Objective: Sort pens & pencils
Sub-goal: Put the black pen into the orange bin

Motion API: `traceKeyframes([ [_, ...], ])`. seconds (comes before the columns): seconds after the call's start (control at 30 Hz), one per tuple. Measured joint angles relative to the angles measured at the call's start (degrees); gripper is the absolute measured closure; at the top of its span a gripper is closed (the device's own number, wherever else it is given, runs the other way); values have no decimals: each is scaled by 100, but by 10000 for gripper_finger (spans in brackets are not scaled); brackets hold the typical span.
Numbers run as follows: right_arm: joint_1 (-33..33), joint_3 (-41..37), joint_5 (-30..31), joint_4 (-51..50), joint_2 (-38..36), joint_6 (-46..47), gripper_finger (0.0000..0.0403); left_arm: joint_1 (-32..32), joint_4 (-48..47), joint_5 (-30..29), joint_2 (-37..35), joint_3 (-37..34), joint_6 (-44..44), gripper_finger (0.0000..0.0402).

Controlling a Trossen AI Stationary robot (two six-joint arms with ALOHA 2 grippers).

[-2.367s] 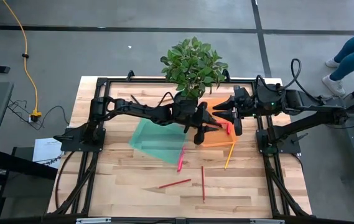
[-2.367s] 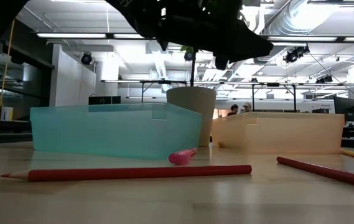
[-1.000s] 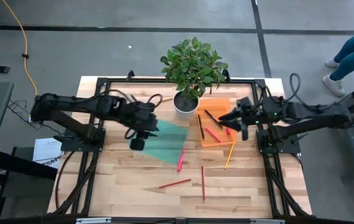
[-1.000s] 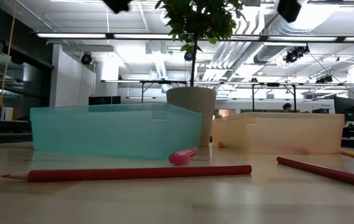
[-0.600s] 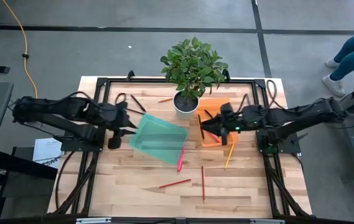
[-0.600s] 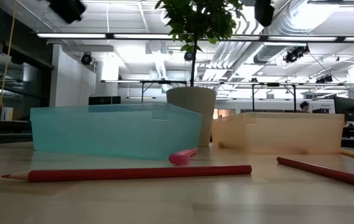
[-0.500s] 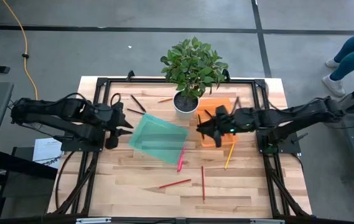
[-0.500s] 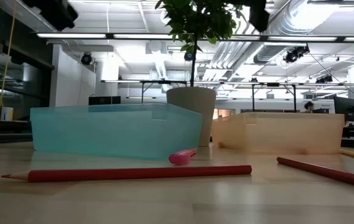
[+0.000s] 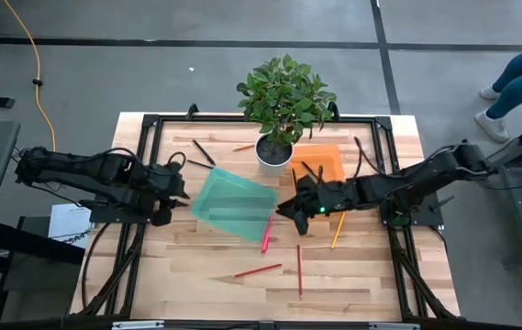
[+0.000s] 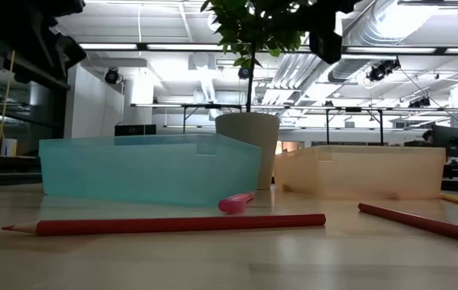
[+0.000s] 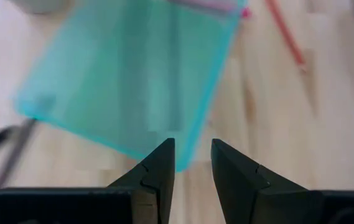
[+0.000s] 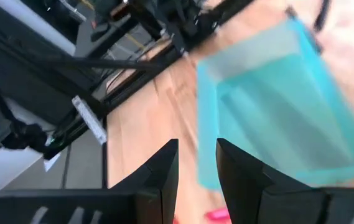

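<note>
Item: translucent teal plastic bin (image 9: pixel 235 207), set askew at table centre, apparently empty. Beside it, next to the potted green plant (image 9: pixel 283 96), a translucent orange plastic bin (image 9: pixel 332 165) holding a few dark and pink pens (image 9: pixel 308 169).

Item: loose stock on the pale wooden slatted table (image 9: pixel 196 266). A bright pink pen (image 9: pixel 266 235) lies just off the teal bin's near corner; two thin red pencils (image 9: pixel 258 271) lie farther forward, one flat across, one pointing away; a yellow-orange pencil (image 9: pixel 338 229) lies near the orange bin's front. More slim dark sticks and a short reddish one rest at the far edge behind the teal bin.

Item: right gripper (image 9: pixel 290 208), reaching well above the table between the two bins, near the pink pen; fingers parted by a narrow gap, nothing between them (its wrist view shows this plainly).

Item: left gripper (image 9: pixel 179 190), waiting beside the teal bin's outer edge; fingers likewise slightly apart and empty.

Handling note: the likely step is taking the pink pen. The gap looks narrow, so the fingers should straddle the pen across its width near mid-length, coming straight down, clear of the bin wall, then lift level.
</note>
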Motion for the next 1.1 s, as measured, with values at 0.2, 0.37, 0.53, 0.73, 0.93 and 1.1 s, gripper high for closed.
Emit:
traceKeyframes([
  [0.2,181,0,135,214,182,244,304,-3,596,86,-44,-229,-100,309],
  [0.37,201,0,286,499,252,298,304,12,300,-989,-112,-229,-98,309],
  [0.53,201,0,421,603,249,290,304,21,-152,-2390,-51,-231,388,309],
  [0.73,201,0,422,663,249,292,304,819,47,-1985,136,-231,717,309],
  [0.93,203,0,413,733,247,232,304,2031,920,-1094,260,-231,1459,309],
  [1.1,226,0,381,784,248,185,304,3309,1472,37,389,-215,2184,309],
])
